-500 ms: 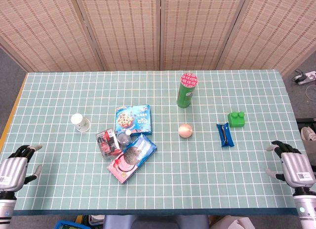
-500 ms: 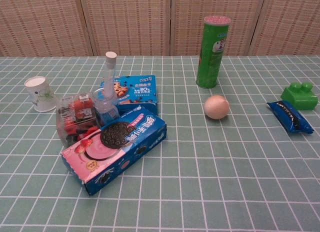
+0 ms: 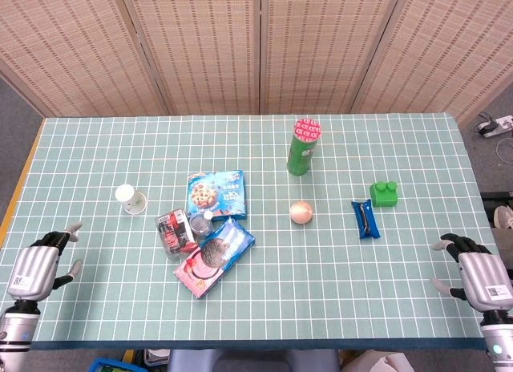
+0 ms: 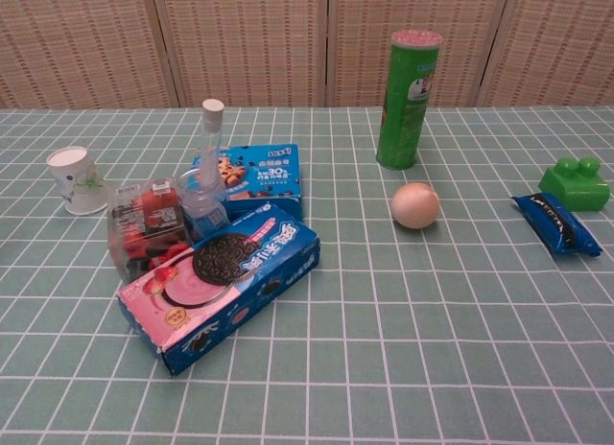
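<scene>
Oreo box (image 3: pixel 213 256) lies near the table's left centre, touching a red packet (image 3: pixel 173 230), with a small bottle (image 4: pixel 205 173) and a cookie box (image 3: pixel 216 192) just behind. Both hands hover empty at the near corners, left hand (image 3: pixel 36 265) and right hand (image 3: pixel 478 274), fingers loosely apart. Farther right sit an egg (image 3: pixel 300 212), a green can (image 3: pixel 303 147), a blue wrapper (image 3: pixel 365 219) and a green block (image 3: pixel 384 194); a paper cup (image 3: pixel 128 199) lies far left.

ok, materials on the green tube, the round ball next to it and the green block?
Green tube: looks like printed cardboard with a slight sheen; the pink lid seems to be plastic. Round ball: matte, pale beige with a pinkish tint; could be wood, foam or plastic, the look leaves it open. Green block: moulded plastic, glossy, with rounded studs on top.
</scene>
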`<action>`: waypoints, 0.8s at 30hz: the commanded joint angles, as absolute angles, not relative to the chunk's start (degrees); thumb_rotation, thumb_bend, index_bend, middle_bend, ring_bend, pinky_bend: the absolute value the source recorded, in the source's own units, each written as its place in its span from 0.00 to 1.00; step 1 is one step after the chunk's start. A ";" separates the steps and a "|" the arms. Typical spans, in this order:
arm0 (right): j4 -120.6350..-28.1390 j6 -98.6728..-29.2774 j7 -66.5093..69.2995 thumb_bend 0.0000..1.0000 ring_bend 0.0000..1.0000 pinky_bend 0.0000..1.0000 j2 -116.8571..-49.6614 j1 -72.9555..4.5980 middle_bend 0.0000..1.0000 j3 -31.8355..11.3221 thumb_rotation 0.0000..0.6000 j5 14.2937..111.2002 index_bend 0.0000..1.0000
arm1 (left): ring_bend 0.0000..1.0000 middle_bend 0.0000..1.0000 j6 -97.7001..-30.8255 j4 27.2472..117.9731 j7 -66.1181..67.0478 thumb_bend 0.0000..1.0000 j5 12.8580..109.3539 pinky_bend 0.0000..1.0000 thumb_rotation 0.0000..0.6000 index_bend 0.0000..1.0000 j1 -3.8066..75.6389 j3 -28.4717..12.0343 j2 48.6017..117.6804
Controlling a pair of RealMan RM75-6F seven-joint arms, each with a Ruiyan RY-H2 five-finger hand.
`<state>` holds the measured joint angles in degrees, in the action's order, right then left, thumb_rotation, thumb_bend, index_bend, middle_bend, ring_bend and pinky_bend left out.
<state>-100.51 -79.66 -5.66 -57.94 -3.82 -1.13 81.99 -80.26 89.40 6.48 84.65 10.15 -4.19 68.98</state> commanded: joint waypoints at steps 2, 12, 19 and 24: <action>-100.35 -80.47 -4.02 0.13 0.23 0.34 -57.24 -3.43 0.27 -1.15 1.00 82.81 0.36 | 0.43 0.47 -78.82 89.33 1.05 0.35 87.92 0.65 1.00 0.19 13.22 -5.06 69.30; -100.33 -80.91 -3.02 0.13 0.23 0.34 -56.63 -3.10 0.28 -0.68 1.00 84.17 0.36 | 0.99 1.00 -70.82 90.15 -5.85 0.29 87.20 1.00 1.00 0.25 20.07 -6.95 70.35; -100.23 -80.98 -1.54 0.13 0.23 0.34 -56.01 -3.03 0.28 -0.74 1.00 84.47 0.36 | 1.00 1.00 -63.58 90.39 -7.87 0.16 82.31 1.00 1.00 0.23 24.67 -8.84 71.79; -100.14 -80.99 -0.46 0.13 0.23 0.34 -55.60 -3.03 0.28 -0.85 1.00 84.52 0.36 | 1.00 1.00 -60.20 89.62 -9.48 0.14 80.46 1.00 1.00 0.23 27.43 -9.80 73.40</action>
